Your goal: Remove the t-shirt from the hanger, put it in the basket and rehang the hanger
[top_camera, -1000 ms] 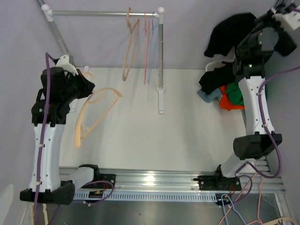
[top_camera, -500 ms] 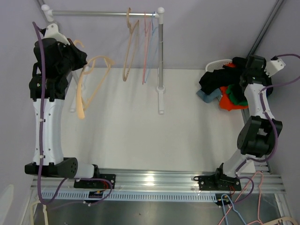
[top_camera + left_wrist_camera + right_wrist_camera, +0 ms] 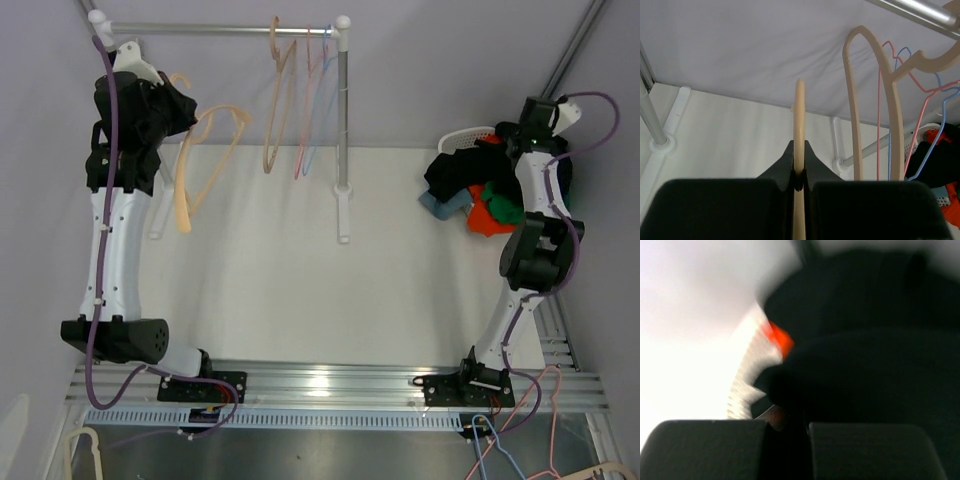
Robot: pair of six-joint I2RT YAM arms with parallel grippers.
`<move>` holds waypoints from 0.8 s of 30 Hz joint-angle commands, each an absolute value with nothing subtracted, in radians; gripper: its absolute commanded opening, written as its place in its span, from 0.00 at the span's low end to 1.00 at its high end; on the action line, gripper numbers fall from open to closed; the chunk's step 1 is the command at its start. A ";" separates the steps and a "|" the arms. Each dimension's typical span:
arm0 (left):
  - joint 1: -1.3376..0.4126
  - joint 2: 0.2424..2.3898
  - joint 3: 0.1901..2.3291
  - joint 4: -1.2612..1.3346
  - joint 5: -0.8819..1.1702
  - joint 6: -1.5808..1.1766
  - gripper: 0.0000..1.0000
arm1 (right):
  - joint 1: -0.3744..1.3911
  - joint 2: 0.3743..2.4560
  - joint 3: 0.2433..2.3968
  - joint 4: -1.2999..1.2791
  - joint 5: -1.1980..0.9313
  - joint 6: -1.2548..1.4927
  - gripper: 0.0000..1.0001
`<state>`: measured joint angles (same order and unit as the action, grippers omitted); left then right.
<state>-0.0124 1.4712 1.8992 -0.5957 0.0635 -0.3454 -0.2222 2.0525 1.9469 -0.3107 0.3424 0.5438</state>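
My left gripper (image 3: 190, 112) is shut on a bare beige hanger (image 3: 205, 160) and holds it high, just below the left end of the rack rod (image 3: 200, 28). In the left wrist view the jaws (image 3: 799, 150) pinch the hanger's bar (image 3: 799, 110) edge-on. My right gripper (image 3: 533, 118) is down at the white basket (image 3: 468, 134) at the far right. It looks shut on the black t-shirt (image 3: 503, 140). The right wrist view is blurred: black cloth (image 3: 865, 365) fills it and sits between the fingers (image 3: 787, 426).
A beige hanger (image 3: 272, 100), a pink one (image 3: 310, 100) and a blue one (image 3: 325, 80) hang on the rod near the rack's right post (image 3: 343, 120). The basket holds black, orange (image 3: 488, 215), green and blue clothes. The grey wall is close behind.
My right gripper brought the black t-shirt down from high in the air into the basket. My left gripper lifted the bare hanger up and back toward the rod.
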 commanded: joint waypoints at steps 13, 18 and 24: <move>-0.003 1.416 1.755 -0.065 0.150 -0.316 0.00 | -0.203 2.181 1.937 -0.439 0.198 0.548 0.13; -0.003 1.463 1.807 -0.038 0.170 -0.316 0.01 | -0.170 2.122 2.020 -0.486 0.323 0.480 0.68; -0.003 1.529 1.891 -0.049 0.189 -0.318 0.01 | -0.152 2.046 2.022 -0.471 0.402 0.446 0.75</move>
<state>-0.0124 1.5063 1.8359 -0.1169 0.1612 -0.3313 -0.1520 2.1258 1.9762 -0.4599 0.3336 0.4831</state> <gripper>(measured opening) 0.025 0.746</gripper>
